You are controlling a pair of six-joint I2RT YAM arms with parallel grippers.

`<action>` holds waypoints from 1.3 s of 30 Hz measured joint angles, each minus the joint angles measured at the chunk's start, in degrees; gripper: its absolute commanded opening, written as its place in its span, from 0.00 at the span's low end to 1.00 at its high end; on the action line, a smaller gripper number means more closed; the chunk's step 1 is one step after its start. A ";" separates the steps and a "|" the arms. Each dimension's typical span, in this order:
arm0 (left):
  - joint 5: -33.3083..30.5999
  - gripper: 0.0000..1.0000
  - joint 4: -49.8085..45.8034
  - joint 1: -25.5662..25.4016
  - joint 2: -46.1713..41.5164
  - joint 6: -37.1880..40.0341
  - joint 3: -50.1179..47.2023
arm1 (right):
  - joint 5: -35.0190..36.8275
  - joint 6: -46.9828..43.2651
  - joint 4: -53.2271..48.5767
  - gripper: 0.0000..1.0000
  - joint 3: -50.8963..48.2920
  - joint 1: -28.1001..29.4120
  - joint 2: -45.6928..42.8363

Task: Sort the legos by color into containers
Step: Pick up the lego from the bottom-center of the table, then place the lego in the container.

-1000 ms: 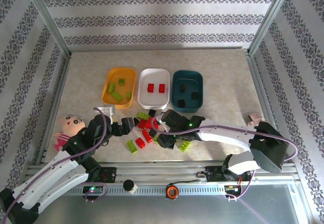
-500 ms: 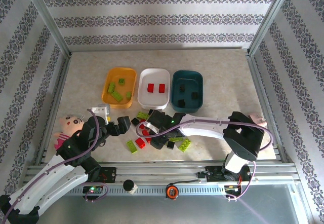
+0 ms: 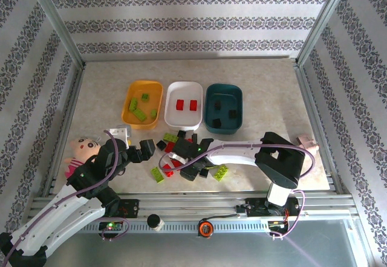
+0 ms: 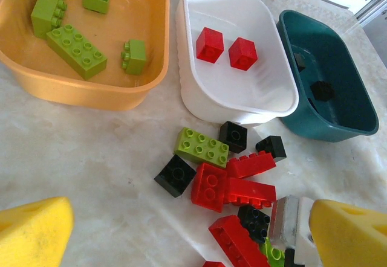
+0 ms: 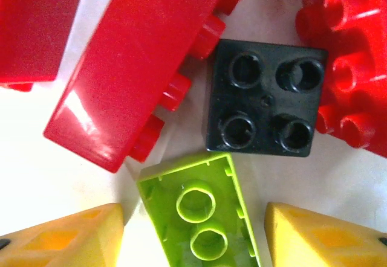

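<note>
Right arm has dipped lower than a second ago, and its pincer [image 5: 193, 209] came down onto the loose legos [image 3: 175, 155] just in front of the trays [image 3: 183, 127]. One lime brick [image 5: 199, 218] lies lengthwise between the yellow fingers [image 5: 66, 237], slightly tilted. The pincer is partly open with a slim gap on each side, so nothing's gripped. A black square [image 5: 261, 98] and red bricks [image 5: 130, 67] crowd it. Left pincer [image 4: 190, 234] hangs wide open and empty. Marbled beige surface [image 3: 266, 80], striped floral wallpaper [image 3: 181, 22].

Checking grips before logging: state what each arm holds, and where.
Left fingers: nothing. Right fingers flank the upturned lime brick at its sides, slim gaps showing; not gripped yet.
</note>
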 measured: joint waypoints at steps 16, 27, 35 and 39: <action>0.26 1.00 0.00 0.00 0.00 0.02 0.11 | 1.22 0.92 13.49 0.28 -9.03 -4.17 -7.30; -0.83 1.00 -0.57 0.00 -1.92 0.63 0.55 | -9.77 7.19 21.31 0.26 -13.62 -11.47 -24.55; -2.82 1.00 -1.86 0.00 -6.25 -0.11 0.52 | -16.20 12.59 27.45 0.26 3.34 -12.83 -10.27; -2.93 1.00 -2.62 0.00 -7.06 -0.42 0.52 | -16.87 15.34 30.93 0.27 16.33 -13.03 2.58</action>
